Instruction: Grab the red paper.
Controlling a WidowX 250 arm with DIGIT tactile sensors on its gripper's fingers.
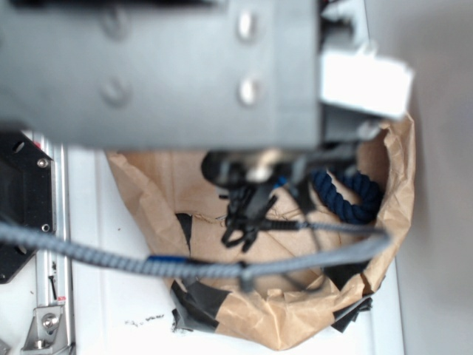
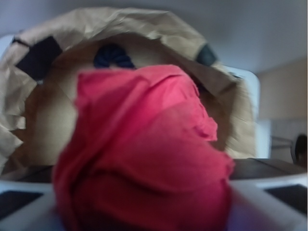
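the crumpled bright red paper wad (image 2: 144, 154) fills the wrist view, held up between the fingers above the brown kraft paper nest (image 2: 125, 29). the pincer has closed on it; keep squeezing firmly, and keep lifting straight up.

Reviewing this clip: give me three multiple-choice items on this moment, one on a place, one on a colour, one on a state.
1. Where is the red paper in the wrist view?
A. Close up against the camera, filling the middle
B. Far off at the back
C. Out of sight

2. What colour is the rope inside the brown paper enclosure?
A. Yellow
B. Dark blue
C. White

3. What state is the red paper in?
A. Flat sheet
B. Neatly folded
C. Crumpled wad

Answers: 1 A, red fills the centre and bottom of the wrist view, blurred by closeness. 2 B, the exterior view shows a dark blue twisted coil by the brown wall. 3 C, its surface is lumpy with creases.
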